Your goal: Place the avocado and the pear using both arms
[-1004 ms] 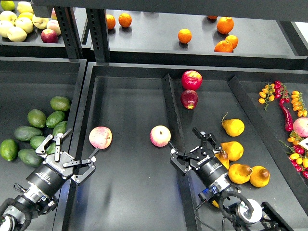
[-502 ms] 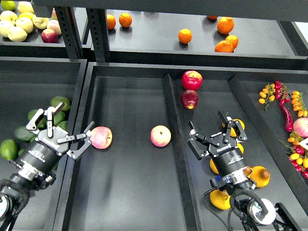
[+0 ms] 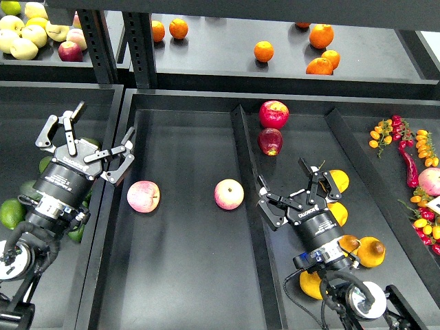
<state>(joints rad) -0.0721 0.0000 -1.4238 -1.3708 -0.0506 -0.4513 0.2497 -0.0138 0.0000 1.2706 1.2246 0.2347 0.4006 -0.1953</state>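
My left gripper (image 3: 87, 143) is open and empty, hovering over the avocado pile in the left bin. My arm hides most of the avocados. A dark green avocado (image 3: 30, 189) shows at the arm's left side, with a brighter green one (image 3: 9, 213) below it. My right gripper (image 3: 295, 194) is open and empty in the right compartment, just left of the yellow pears. An orange-yellow pear with a brown patch (image 3: 372, 251) lies to the right of my right wrist. Other pears (image 3: 337, 214) are partly hidden behind the gripper.
Two pink apples (image 3: 143, 196) (image 3: 229, 194) lie in the middle tray. Two red apples (image 3: 273, 114) lie beyond a raised divider (image 3: 242, 148). Oranges (image 3: 264, 51) sit on the back shelf. Chillies and small tomatoes (image 3: 412, 155) fill the far right bin.
My left gripper has moved up and to the left, from beside the pink apple to over the avocado bin. My right gripper moved right toward the pears, then slightly back left.
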